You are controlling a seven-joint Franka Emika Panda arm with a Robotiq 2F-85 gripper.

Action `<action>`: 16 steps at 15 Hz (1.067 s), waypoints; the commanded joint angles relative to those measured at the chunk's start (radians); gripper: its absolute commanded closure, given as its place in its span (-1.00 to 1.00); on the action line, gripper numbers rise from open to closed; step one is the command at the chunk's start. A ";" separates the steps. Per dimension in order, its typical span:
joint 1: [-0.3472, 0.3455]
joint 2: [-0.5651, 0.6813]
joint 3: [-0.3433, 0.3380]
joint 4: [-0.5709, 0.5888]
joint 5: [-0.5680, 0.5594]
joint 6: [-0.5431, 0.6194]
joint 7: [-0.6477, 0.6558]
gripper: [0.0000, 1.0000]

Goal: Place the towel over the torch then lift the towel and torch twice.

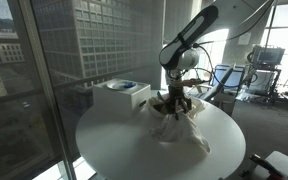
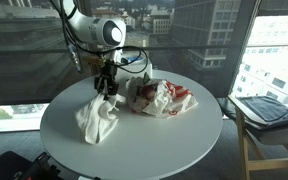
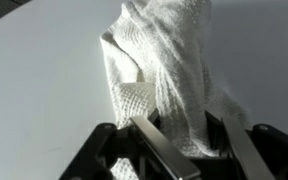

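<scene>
White towel hangs bunched from the gripper, jaws pinched narrowly on its top, lower folds resting on the round tabletop, away from every edge

One round white table. One white woven cloth towel. One crumpled white-and-red plastic bag, at three o'clock from the towel in an exterior view. One white rectangular box. One black-and-white robot arm.
</scene>
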 commanded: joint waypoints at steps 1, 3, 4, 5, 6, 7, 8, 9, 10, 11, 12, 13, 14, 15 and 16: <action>0.026 -0.190 -0.007 -0.093 -0.003 -0.086 0.054 0.65; 0.030 -0.302 -0.003 -0.148 -0.015 -0.094 0.068 0.63; 0.033 -0.363 0.000 -0.183 -0.018 -0.076 0.082 0.63; 0.034 -0.417 0.005 -0.205 -0.017 -0.071 0.100 0.63; 0.034 -0.472 0.011 -0.225 -0.020 -0.075 0.117 0.63; 0.036 -0.530 0.021 -0.252 -0.016 -0.064 0.142 0.63; 0.035 -0.590 0.032 -0.273 -0.013 -0.063 0.165 0.63; 0.034 -0.647 0.044 -0.294 -0.016 -0.060 0.185 0.63; 0.033 -0.705 0.058 -0.313 -0.016 -0.059 0.204 0.63; 0.031 -0.761 0.074 -0.331 -0.020 -0.062 0.217 0.63; 0.029 -0.810 0.089 -0.344 -0.019 -0.071 0.228 0.63; 0.026 -0.852 0.107 -0.357 -0.023 -0.071 0.241 0.63; 0.023 -0.885 0.122 -0.365 -0.028 -0.080 0.246 0.63; 0.018 -0.910 0.136 -0.372 -0.030 -0.079 0.254 0.63; 0.014 -0.921 0.147 -0.379 -0.034 -0.075 0.255 0.63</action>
